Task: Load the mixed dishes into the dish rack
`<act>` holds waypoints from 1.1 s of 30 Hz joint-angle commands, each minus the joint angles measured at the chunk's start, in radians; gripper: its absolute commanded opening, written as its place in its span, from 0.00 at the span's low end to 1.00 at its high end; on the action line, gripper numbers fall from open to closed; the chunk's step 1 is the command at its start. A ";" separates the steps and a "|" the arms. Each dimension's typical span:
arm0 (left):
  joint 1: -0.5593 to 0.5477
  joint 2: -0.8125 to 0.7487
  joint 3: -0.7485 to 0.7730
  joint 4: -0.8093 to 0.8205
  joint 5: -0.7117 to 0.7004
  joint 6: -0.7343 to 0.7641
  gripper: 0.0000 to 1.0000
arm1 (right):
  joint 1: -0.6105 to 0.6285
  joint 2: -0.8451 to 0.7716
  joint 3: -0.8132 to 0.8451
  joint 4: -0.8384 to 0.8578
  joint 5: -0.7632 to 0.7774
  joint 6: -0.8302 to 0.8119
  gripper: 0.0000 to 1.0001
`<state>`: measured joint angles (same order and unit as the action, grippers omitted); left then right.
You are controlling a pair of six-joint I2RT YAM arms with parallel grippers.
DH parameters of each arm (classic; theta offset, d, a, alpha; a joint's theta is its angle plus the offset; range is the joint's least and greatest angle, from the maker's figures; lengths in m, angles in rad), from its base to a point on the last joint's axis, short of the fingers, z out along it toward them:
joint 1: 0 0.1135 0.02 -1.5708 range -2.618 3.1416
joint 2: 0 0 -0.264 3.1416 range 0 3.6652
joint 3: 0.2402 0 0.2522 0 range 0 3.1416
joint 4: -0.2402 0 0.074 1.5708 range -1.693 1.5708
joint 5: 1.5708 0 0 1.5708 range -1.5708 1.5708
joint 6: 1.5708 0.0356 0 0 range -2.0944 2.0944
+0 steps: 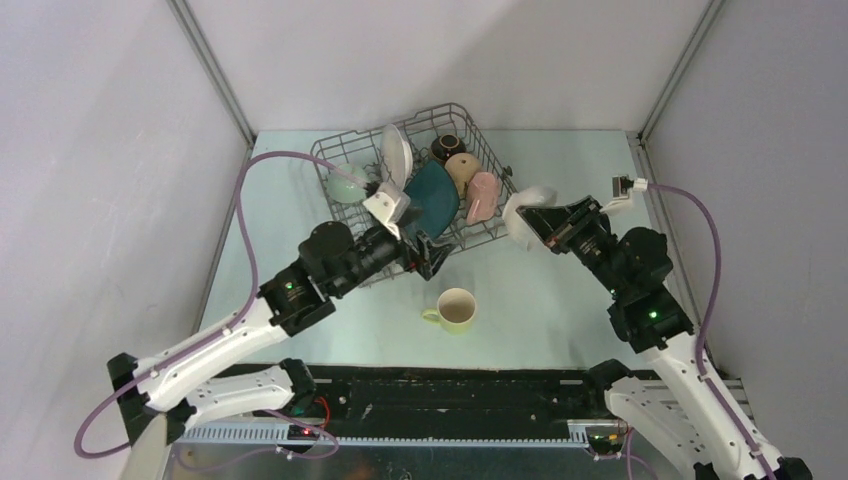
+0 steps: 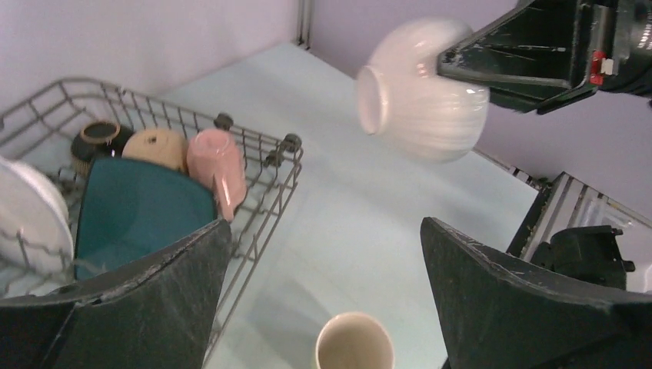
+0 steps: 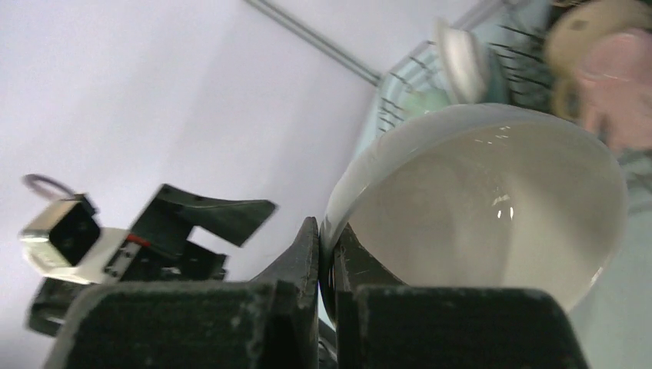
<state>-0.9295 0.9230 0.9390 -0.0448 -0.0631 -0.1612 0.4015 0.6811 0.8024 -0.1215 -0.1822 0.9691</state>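
The grey wire dish rack (image 1: pixel 331 152) stands at the back centre. It holds a white round plate (image 1: pixel 398 155), a pale green bowl (image 1: pixel 348 185), a dark teal square plate (image 1: pixel 432 195), a brown bowl (image 1: pixel 446 147), a tan mug (image 1: pixel 462 170) and a pink mug (image 1: pixel 483 195). My right gripper (image 1: pixel 540 225) is shut on the rim of a white bowl (image 3: pixel 492 200), held in the air right of the rack. My left gripper (image 1: pixel 430 255) is open and empty at the rack's near edge. A yellow mug (image 1: pixel 455 309) stands upright on the table below it.
The pale table (image 1: pixel 560 300) is fenced by grey walls and metal corner posts (image 1: pixel 215 75). In the left wrist view the rack's corner (image 2: pixel 291 143) is left of the held white bowl (image 2: pixel 427 96). A black rail (image 1: pixel 450 395) runs along the near edge.
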 commanded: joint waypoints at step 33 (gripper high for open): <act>-0.247 0.210 -0.025 0.569 -0.252 0.598 1.00 | 0.232 0.052 -0.118 0.815 0.027 0.075 0.00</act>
<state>-1.1511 1.1694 0.9302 0.4454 -0.2329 0.3500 0.6254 0.7582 0.6617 0.6220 -0.1864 1.0882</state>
